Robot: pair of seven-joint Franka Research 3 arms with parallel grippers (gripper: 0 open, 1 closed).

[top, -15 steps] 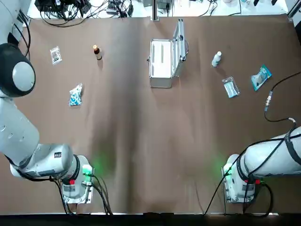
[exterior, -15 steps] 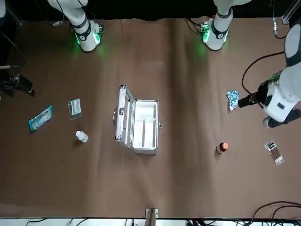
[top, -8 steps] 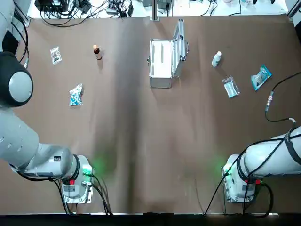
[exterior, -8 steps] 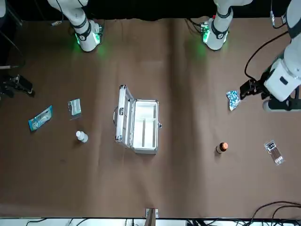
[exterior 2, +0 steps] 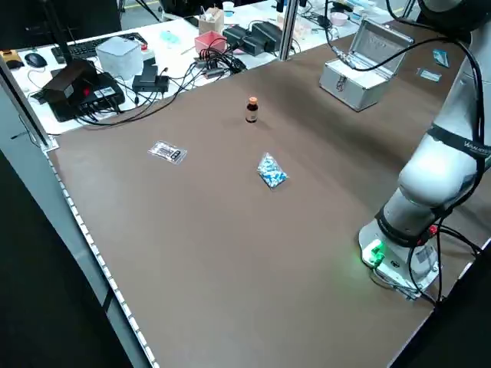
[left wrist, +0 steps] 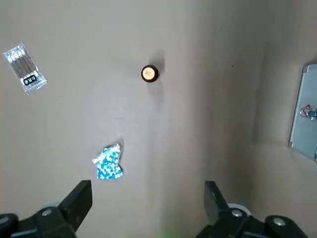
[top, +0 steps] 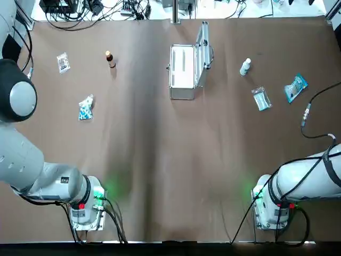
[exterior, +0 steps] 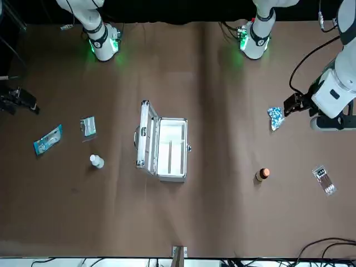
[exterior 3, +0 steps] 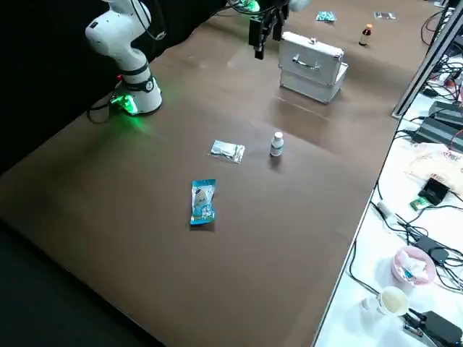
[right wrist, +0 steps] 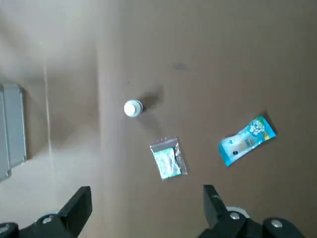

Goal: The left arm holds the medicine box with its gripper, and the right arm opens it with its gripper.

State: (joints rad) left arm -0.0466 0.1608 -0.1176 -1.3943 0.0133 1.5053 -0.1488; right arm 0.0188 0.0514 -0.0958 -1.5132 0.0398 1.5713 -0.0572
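The silver medicine box stands at the far middle of the table with its lid raised upright and its white inside showing. Neither gripper touches it. My left gripper hangs high over the table's left part, open and empty, and only the box's edge shows in that wrist view. High over the right part hangs my right gripper, also open with nothing between its fingers. The box's edge shows at the side of its wrist view.
On the left part lie a small brown bottle, a blue pill pack and a small packet. The right part holds a white bottle, a clear packet and a blue sachet. Cables run along the far edge.
The left arm swung back toward its base side a second ago and has since held still. The box and the loose items have not moved.
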